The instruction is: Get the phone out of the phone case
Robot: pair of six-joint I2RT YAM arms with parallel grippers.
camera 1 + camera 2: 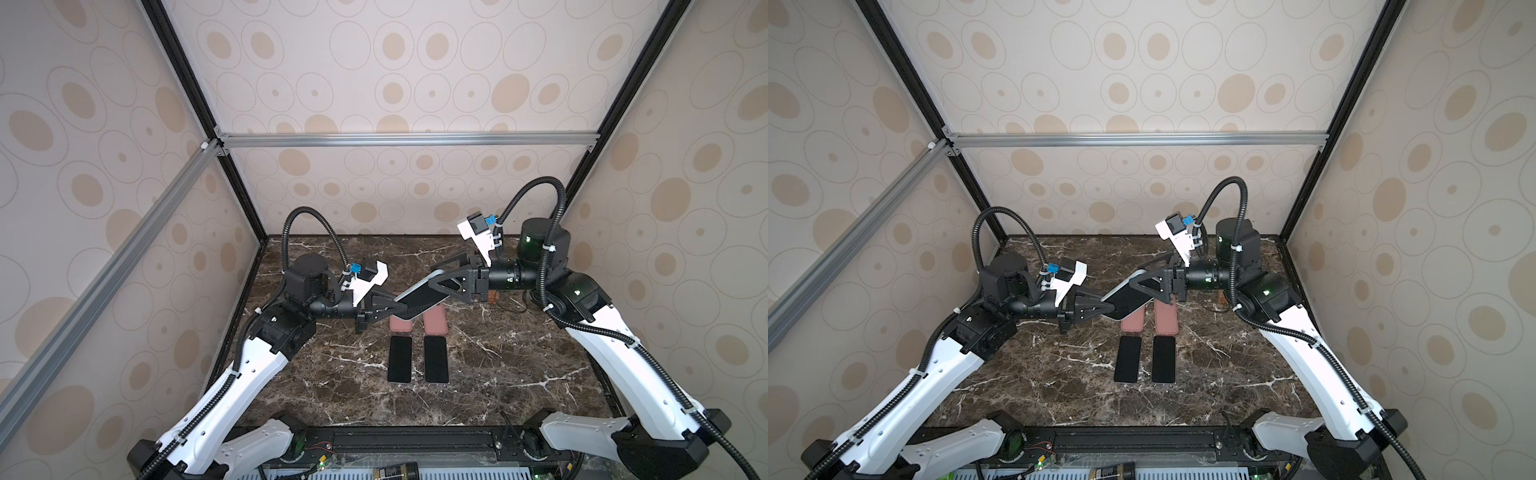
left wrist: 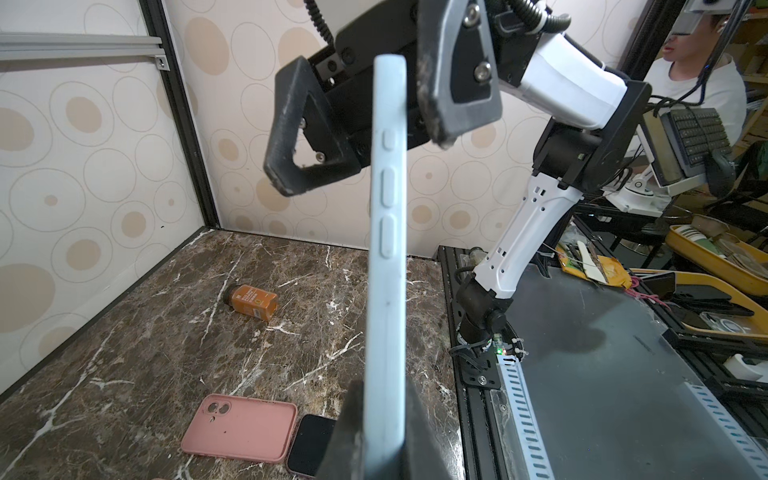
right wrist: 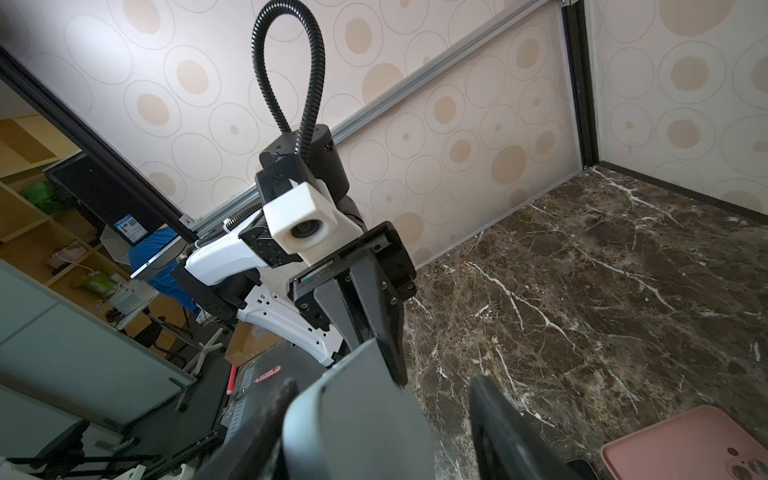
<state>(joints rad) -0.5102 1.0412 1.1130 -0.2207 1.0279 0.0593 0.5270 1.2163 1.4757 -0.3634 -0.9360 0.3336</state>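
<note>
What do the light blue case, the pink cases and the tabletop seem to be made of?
Light blue case: probably silicone or soft plastic; matte, moulded side buttons.
Pink cases: likely the same; matte, rounded edges, no glare.
Tabletop: dark marble look, white veins; real stone or printed laminate, cannot tell.

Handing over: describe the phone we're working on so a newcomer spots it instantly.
Above the middle of the dark marble table, the cased phone hangs tilted in the air, its end pinched by the left hand. Unlike the black phones and pink cases lying flat below, its case is pale blue.
</note>
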